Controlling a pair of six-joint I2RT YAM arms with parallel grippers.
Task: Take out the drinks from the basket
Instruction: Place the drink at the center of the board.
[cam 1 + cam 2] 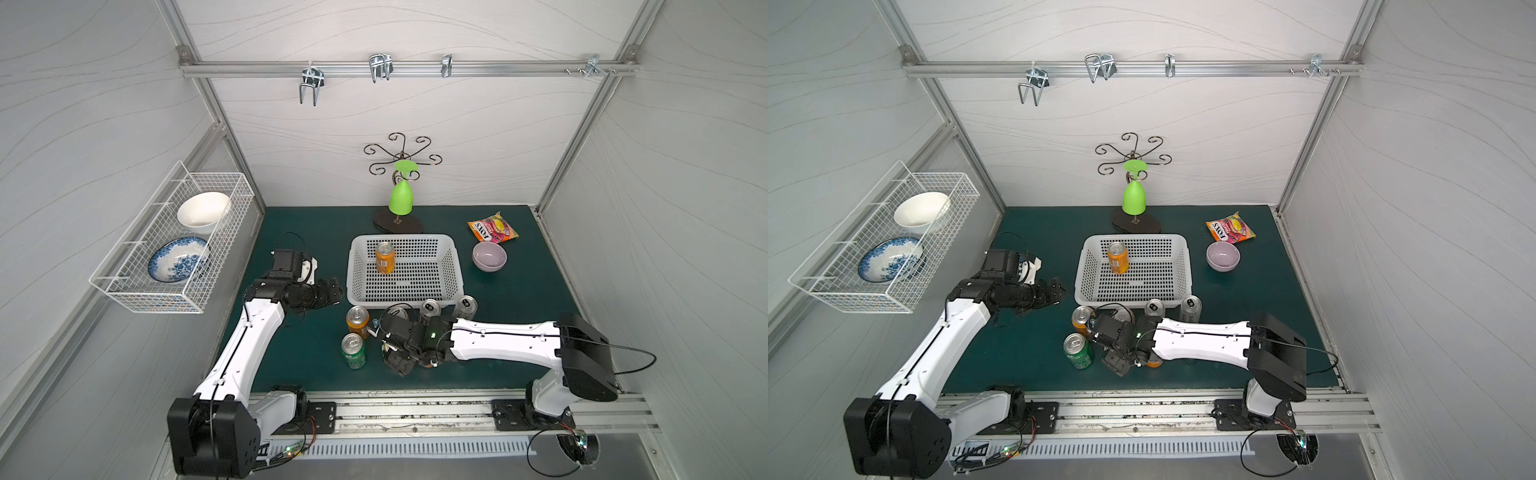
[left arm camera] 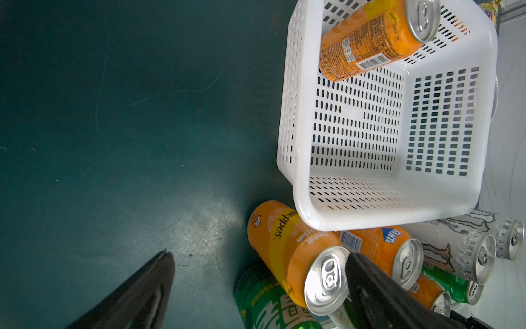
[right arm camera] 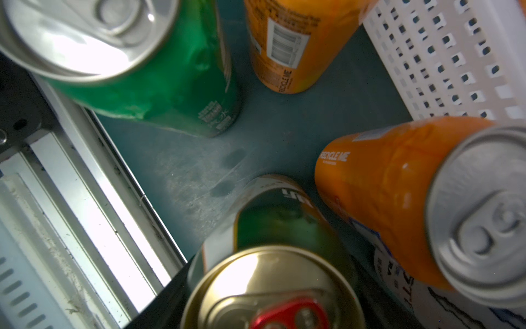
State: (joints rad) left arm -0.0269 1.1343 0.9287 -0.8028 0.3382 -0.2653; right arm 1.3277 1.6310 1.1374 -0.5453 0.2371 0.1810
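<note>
Left wrist: perforated white basket (image 2: 444, 199)

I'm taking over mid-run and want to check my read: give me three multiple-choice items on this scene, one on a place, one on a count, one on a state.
1. Where does the purple bowl stand?
A. in the basket
B. on the mat beside the basket
C. in the wire rack

2. How many cans are inside the basket?
A. one
B. three
C. none

3. The left gripper is:
A. shut on a can
B. open, holding nothing
C. out of view

Key: 1 B, it sits outside the basket's wall; 2 A, only the orange can stands inside; 3 B, its fingers stand wide apart.
</note>
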